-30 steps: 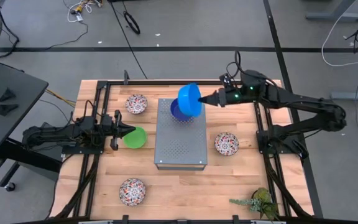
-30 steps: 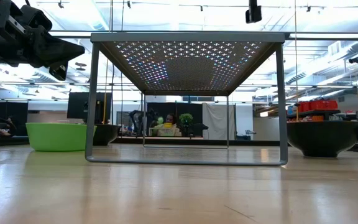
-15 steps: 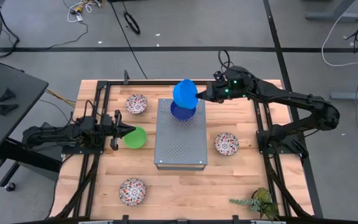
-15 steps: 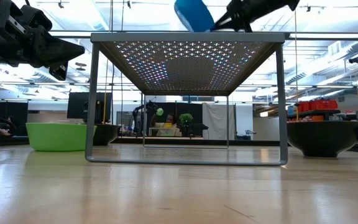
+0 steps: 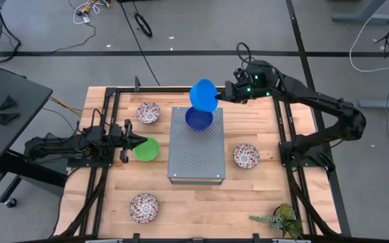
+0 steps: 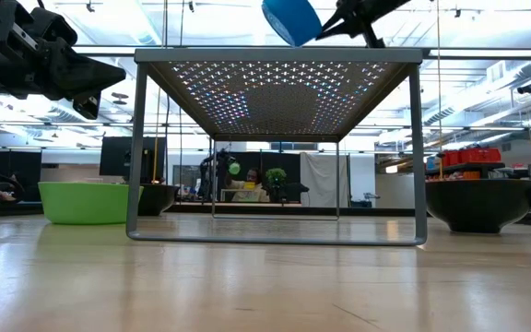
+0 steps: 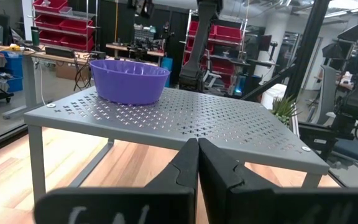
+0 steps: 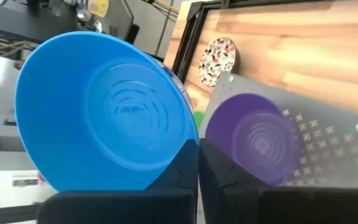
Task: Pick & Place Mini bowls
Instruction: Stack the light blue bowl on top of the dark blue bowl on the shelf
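Right gripper (image 5: 220, 95), upper centre: fingers clamp bright blue bowl (image 5: 202, 95) above navy bowl (image 5: 198, 119). Left gripper (image 5: 138, 142), middle left: fingers closed, empty.

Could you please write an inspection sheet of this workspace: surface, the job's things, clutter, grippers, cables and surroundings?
Surface: light wooden table top with black rails along both sides.
Job's things: bright blue plastic bowl held tilted in the air; navy bowl on the grey perforated metal box; green bowl left of the box; three white floral bowls on the wood.
Clutter: small green plant at the table's near right corner.
Grippers: right gripper shut on the bright blue bowl's rim, above the box's far end; left gripper shut, holding nothing, beside the green bowl.
Cables: loose cables on the floor.
Surroundings: grey floor; workshop shelves with red bins.
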`<state>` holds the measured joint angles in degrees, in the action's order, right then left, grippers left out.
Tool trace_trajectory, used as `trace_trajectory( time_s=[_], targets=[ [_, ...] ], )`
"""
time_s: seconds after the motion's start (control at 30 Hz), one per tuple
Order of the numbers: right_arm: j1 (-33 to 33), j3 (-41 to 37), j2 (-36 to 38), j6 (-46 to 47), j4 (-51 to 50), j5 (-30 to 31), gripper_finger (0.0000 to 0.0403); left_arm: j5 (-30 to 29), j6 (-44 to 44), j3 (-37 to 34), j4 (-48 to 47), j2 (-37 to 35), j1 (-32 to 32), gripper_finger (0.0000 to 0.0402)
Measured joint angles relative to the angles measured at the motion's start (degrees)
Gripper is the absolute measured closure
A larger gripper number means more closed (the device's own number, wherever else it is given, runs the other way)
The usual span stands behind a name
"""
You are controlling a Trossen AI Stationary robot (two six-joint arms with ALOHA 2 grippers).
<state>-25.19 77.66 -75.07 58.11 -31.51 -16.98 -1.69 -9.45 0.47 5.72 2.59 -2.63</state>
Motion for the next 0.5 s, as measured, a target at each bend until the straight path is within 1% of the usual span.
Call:
trace_trajectory(
  time_s=[0.1, 0.27, 0.4, 0.5],
  targets=[
    [-0.42, 4.29, -1.98, -1.84, -4.56, 0.09, 0.0403, 0.00, 0.00, 0.00, -0.02, 0.01, -0.02, 0.0387],
    [-0.39, 8.70, -4.44, -2.88, -7.71, -0.56, 0.0403, 0.00, 0.00, 0.00, -0.02, 0.00, -0.02, 0.0387],
    [-0.37, 10.15, -5.97, -3.51, -12.79, -0.66, 0.0403, 0.00, 0.00, 0.00, -0.02, 0.00, -0.02, 0.0388],
    [-0.26, 10.25, -6.73, -3.61, -15.52, -1.82, 0.0403, 0.00, 0.00, 0.00, -0.02, 0.00, -0.02, 0.0387]
  ],
)
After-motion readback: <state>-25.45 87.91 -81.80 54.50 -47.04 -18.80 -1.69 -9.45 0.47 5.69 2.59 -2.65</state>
